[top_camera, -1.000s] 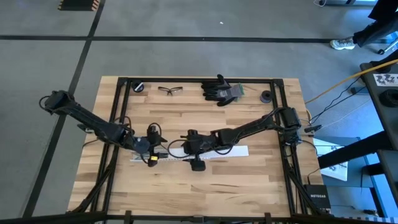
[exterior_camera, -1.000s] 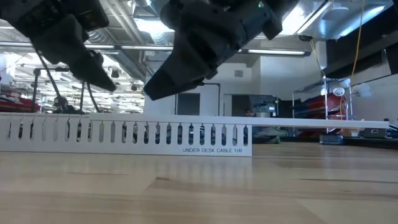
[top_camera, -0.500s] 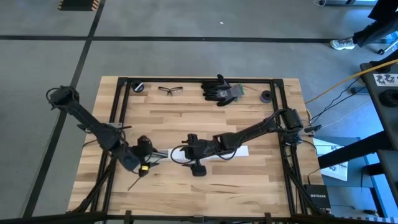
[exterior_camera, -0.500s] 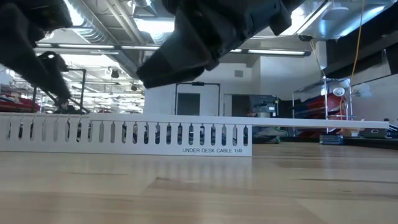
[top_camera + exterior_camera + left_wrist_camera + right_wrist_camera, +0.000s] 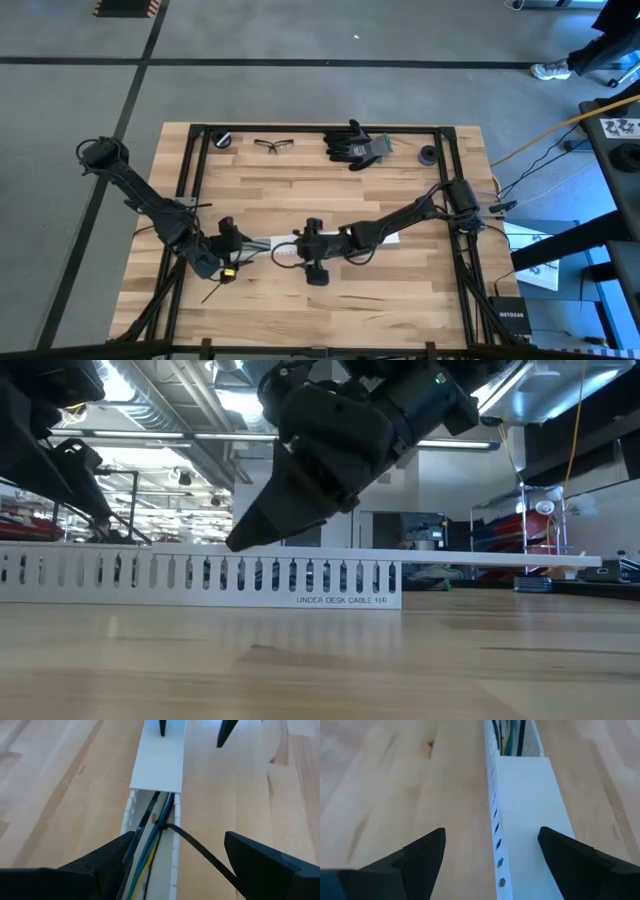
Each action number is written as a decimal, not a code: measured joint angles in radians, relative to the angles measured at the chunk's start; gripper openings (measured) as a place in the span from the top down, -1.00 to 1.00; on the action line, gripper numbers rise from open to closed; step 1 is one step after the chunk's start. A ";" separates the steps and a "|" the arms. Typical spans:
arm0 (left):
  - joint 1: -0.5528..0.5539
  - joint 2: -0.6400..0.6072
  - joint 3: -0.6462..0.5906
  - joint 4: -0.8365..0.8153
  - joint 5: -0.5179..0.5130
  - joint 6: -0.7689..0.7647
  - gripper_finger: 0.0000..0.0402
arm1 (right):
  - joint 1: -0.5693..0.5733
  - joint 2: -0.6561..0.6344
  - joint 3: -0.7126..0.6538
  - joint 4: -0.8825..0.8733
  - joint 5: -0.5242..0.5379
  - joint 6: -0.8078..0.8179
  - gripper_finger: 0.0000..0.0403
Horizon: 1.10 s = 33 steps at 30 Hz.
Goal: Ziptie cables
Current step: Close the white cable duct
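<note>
A white slotted rail (image 5: 200,575) lies lengthwise on the wooden table. A flat white cover (image 5: 160,765) closes its right part. In the uncovered part lie the cables (image 5: 152,820), dark with blue and yellow ones among them. A black ziptie (image 5: 165,825) is looped round them, its tail running out over the rail's wall. My left gripper (image 5: 236,252) hovers open at the rail's left end, one finger to each side of the rail (image 5: 176,857). My right gripper (image 5: 290,250) hovers open above the cover (image 5: 530,820), pointing toward the cables (image 5: 507,732).
At the table's far edge lie safety glasses (image 5: 272,145), a pair of black gloves (image 5: 355,145) and two small black round parts (image 5: 224,139) (image 5: 427,154). A black frame (image 5: 190,200) runs along the table's sides. A person's shoe (image 5: 550,70) shows on the floor beyond.
My left gripper has shifted a little toward the table's near left and has turned so that it points along the rail. My right gripper has sunk a little. Both have stayed open.
</note>
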 joint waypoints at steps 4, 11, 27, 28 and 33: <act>0.007 -0.001 0.001 0.004 0.001 0.009 -0.44 | 0.010 -0.009 0.005 -0.091 0.009 0.031 -0.54; 0.009 -0.037 0.121 -0.127 0.002 0.094 -0.44 | 0.017 -0.037 0.002 -0.136 -0.001 0.044 -0.54; 0.063 -0.032 0.289 -0.065 -0.110 0.400 -0.44 | 0.022 -0.043 -0.001 -0.119 -0.074 0.074 -0.54; 0.081 -0.018 0.272 -0.059 -0.109 0.398 -0.44 | 0.022 -0.043 -0.001 -0.119 -0.074 0.073 -0.54; 0.197 0.076 0.180 0.033 0.020 0.359 -0.44 | 0.022 -0.043 -0.001 -0.119 -0.074 0.065 -0.54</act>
